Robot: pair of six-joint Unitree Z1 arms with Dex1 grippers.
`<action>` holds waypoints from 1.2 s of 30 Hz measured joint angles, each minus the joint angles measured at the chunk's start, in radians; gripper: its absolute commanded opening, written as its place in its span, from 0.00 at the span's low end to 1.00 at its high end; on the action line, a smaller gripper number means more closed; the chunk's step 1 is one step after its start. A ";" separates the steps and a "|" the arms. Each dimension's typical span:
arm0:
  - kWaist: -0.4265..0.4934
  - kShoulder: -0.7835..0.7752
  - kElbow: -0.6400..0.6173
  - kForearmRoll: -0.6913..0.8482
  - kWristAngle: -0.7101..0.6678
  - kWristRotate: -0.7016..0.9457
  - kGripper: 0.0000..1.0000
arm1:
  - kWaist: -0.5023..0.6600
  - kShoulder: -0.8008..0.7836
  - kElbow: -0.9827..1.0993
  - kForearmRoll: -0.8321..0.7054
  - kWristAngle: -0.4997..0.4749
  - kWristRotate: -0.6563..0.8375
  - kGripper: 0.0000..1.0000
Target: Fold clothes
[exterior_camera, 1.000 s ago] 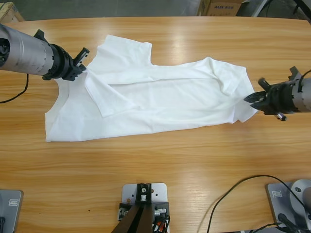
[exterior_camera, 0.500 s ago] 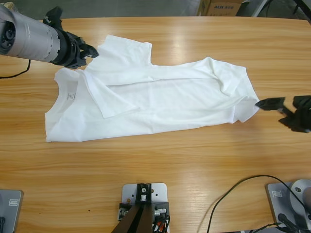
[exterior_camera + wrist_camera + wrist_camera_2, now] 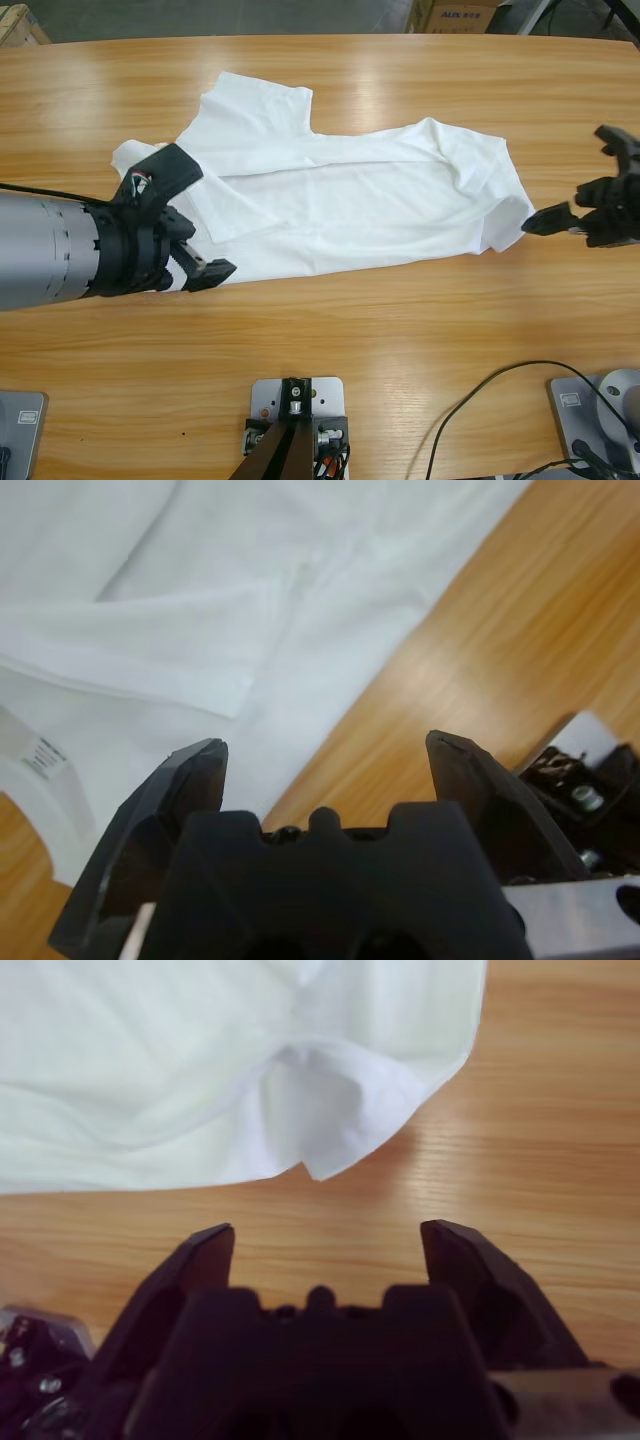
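Across the wooden surface (image 3: pixel 400 340), from about 9 to 3 o'clock, lies the T-shirt (image 3: pixel 340 200), flat but only partly folded. Judging by how it lies, the task is maybe a third done: one long side w/ its sleeve looks turned in over the body, giving a diagonal folded flap near the collar end; the far sleeve at 12 o'clock sticks out unfolded, and the hem end at 3 o'clock is bunched, not squared. Remaining, prob.: tuck the other side, then fold lengthwise into a compact stack.

Left pincer (image 3: pixel 190 255) sits at approx. 8 o'clock, over the shirt's near collar-end corner, jaws spread wide, holding nothing. Its wrist view (image 3: pixel 325 765) shows the near edge of fabric just ahead, the flap's corner, and the neck label (image 3: pixel 40 758) by the ribbed collar at the view's lower left.

Shirt itself: plain white, thin, soft; shallow wrinkles run along its length, w/ a few creases near the hem. Collar end points to 9 o'clock, hem to 3.

Right pincer (image 3: pixel 560 215) hovers at 3 o'clock, just beside the hem corner, apart from it, jaws open and empty. Its wrist view (image 3: pixel 325 1240) shows that corner curled up into a small pocket, bare wood between cloth and jaws.
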 measured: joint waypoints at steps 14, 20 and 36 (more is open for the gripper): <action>-0.001 0.001 0.000 0.017 0.000 0.026 0.73 | -0.101 0.074 0.129 -0.240 0.118 0.243 0.60; -0.001 0.001 0.000 0.024 0.000 0.026 0.73 | -0.101 0.112 0.144 -0.265 0.127 0.278 0.52; -0.001 0.001 0.000 0.028 0.000 0.026 0.74 | -0.101 0.164 0.152 -0.306 0.124 0.245 0.00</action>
